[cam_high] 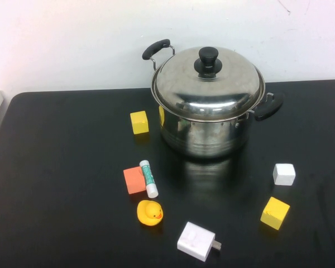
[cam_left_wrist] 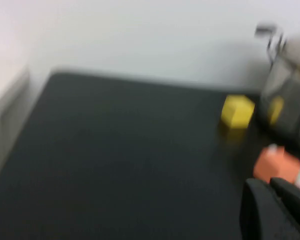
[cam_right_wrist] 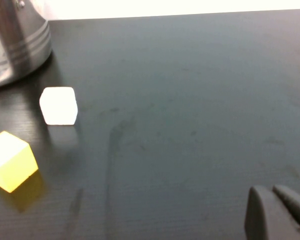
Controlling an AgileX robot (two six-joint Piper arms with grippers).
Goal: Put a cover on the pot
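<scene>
My left gripper (cam_left_wrist: pixel 277 210) is well above the table (cam_high: pixel 56 184) at my left side, its dark fingers pressed together and holding nothing. Just ahead of it sit the orange block (cam_left_wrist: pixel 277 165) and, a little farther on, a yellow cube (cam_left_wrist: pixel 236 111), neither of which I need. My right gripper (cam_right_wrist: pixel 279 212) is likewise drawn back over bare table on my right, fingers together and empty. Well ahead of it and off to its side lie a second yellow cube (cam_right_wrist: pixel 11 160) and a white cube (cam_right_wrist: pixel 59 105).

Beyond these, past both grippers toward the wall, stands the pot (cam_high: pixel 204 131). The domed lid (cam_high: pixel 207 84) sits level on its rim with the knob (cam_high: pixel 207 60) upright, so I judge the covering finished. That would explain both arms being clear, away from the side handles. The rubber duck (cam_high: pixel 149 213), glue stick (cam_high: pixel 148 178) and white adapter (cam_high: pixel 196 241) lie between my arms, untouched.
</scene>
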